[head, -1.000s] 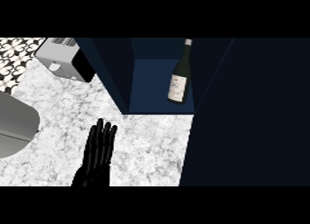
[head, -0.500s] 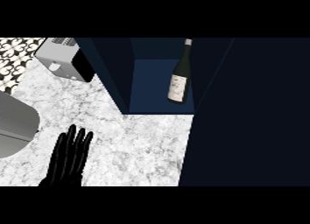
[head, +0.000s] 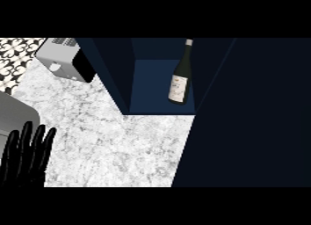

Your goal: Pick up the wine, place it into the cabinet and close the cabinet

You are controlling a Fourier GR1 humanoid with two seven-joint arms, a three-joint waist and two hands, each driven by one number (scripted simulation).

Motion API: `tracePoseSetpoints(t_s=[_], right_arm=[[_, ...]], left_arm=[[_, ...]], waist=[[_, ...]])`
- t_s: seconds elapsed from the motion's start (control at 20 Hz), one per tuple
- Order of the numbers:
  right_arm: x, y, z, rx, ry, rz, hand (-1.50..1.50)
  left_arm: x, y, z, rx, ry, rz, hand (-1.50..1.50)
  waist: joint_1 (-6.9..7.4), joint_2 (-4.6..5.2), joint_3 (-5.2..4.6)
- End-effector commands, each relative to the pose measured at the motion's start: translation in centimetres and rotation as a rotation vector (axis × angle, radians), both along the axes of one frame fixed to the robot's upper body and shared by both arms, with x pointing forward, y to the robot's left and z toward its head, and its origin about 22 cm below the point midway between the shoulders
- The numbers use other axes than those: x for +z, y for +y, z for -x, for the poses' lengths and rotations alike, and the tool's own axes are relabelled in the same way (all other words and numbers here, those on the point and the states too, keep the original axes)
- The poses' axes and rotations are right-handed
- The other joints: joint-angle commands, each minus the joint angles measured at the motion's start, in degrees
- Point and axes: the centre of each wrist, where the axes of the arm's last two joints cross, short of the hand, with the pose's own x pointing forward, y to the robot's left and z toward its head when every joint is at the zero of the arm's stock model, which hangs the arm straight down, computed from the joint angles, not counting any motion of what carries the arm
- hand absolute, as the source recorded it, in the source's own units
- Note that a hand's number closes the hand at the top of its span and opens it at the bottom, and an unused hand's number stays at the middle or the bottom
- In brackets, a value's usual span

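Observation:
The wine bottle (head: 179, 83), dark glass with a pale label, stands inside the dark blue cabinet (head: 151, 94), on its floor towards the right side. The cabinet's front is open to the counter. My left hand (head: 25, 162) shows at the lower left over the marble counter (head: 119, 145), fingers straight and pointing up the view, holding nothing and far from the bottle. My right hand does not show. A large dark blue panel (head: 262, 114), which looks like the cabinet door, fills the right of the view.
A silver toaster (head: 66, 59) stands at the upper left beside the cabinet's left wall. A grey basin-like object (head: 5, 114) lies at the left edge just above my left hand. Patterned tiles (head: 9, 61) show at the far upper left.
My left hand has slid left and down towards the view's lower left corner. The bottle and the cabinet have not moved.

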Motion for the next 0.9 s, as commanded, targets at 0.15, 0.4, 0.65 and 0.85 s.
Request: tracePoseSetpoints(t_s=[0.15,0.4,0.65,0.85], right_arm=[[1.3,2.1,3.2,0.19,-0.085,-0.015,1.5],[1.9,4.4,4.4,0.252,-0.079,-0.014,1.5],[1.1,6.9,4.5,0.266,-0.057,-0.037,1.5],[0.5,8.5,4.8,0.231,-0.065,-0.05,1.5]], left_arm=[[1.8,5.3,-0.5,0.026,-0.009,0.026,-1.5],[2.5,6.1,0.4,0.042,0.0,-0.011,-1.5],[0.1,8.4,-0.1,0.043,0.009,-0.021,-1.5],[3.2,8.6,-0.9,0.028,-0.005,-0.018,-1.5]], waist=[[0.03,-0.11,-0.04],[0.23,-0.2,-0.06],[0.18,-0.28,-0.21],[0.08,-0.38,-0.11]])
